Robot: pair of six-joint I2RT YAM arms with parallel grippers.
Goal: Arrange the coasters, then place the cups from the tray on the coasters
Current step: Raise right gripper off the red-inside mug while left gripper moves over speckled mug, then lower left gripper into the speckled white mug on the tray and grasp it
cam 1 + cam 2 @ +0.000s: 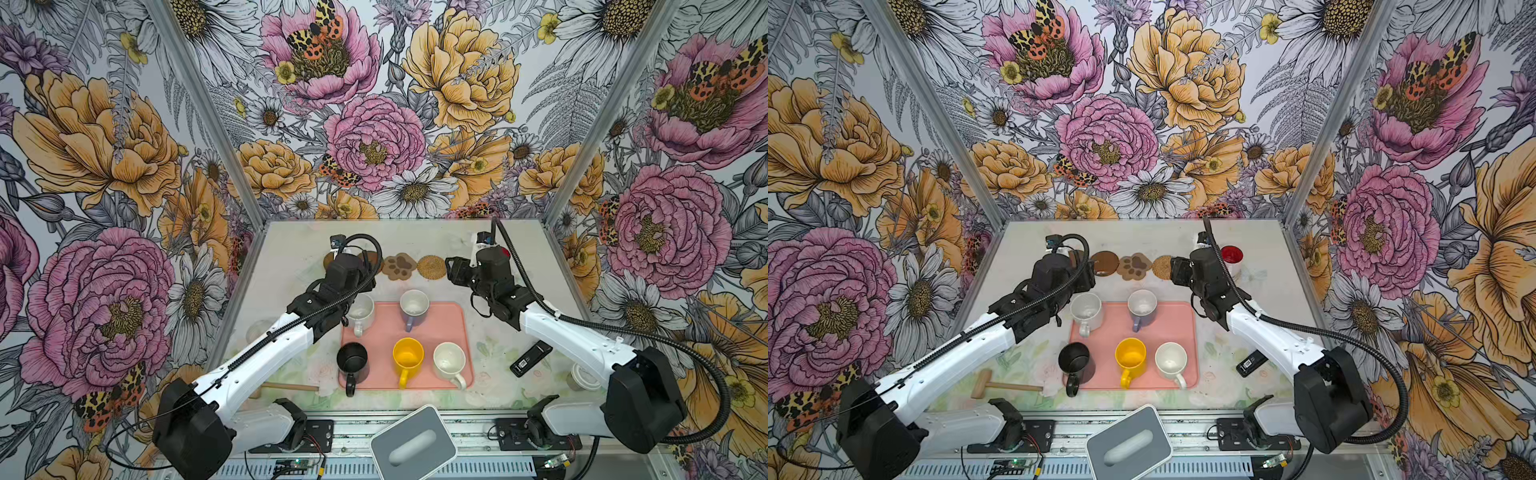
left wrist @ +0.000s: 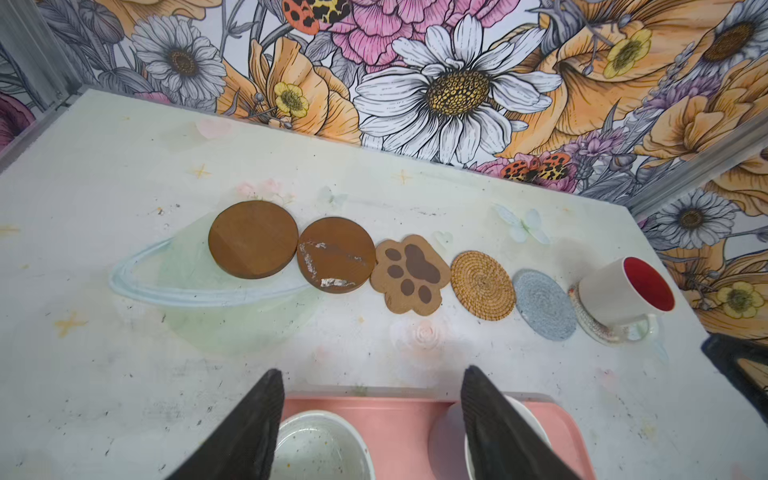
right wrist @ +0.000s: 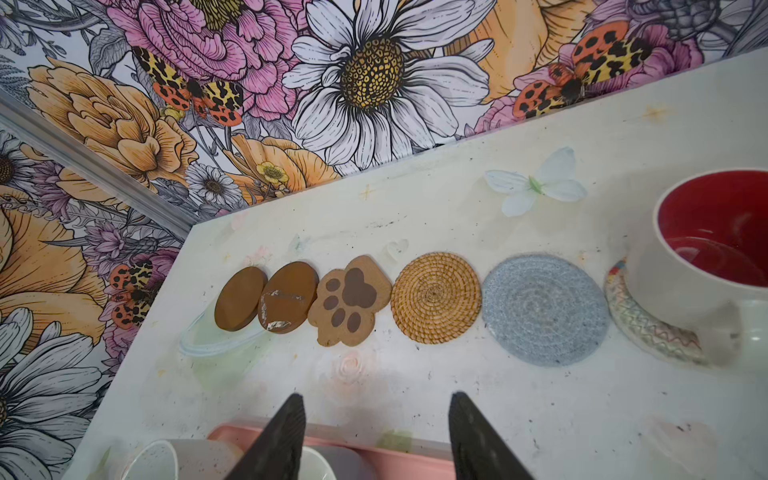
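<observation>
left gripper: jaws spread, nothing between them; in both top views it hangs left of centre, over the tray's upper-left corner.
plain brown disc: leftmost in the coaster row, bare, touching its neighbour.
scuffed brown disc: second in the row, bare.
paw-print coaster: third, bare; sits centre of frame in a top view.
rattan coaster: fourth, bare, just beside the right gripper in both top views.
grey-blue woven coaster: fifth, bare; hidden under the right arm in both top views.
cream lacy coaster: last in the row, already carrying the red-lined mug.
right gripper: jaws parted and empty; right of centre, level with the coaster row and clear of the red-lined mug.
tray: centre of frame, below the coaster row.
white mug: tray's upper-left corner, upright, handle towards the lower edge of the frame.
lavender mug: tray's upper middle, upright, handle likewise.
black mug: tray's lower-left corner.
yellow mug: lower middle.
cream-white mug: lower right.
deciding relation: the white mug lies almost directly under the left gripper, just on its base side. That arm looks the nearer one, with the two brown discs just above it in the frame. The lavender mug lies between the two arms.
</observation>
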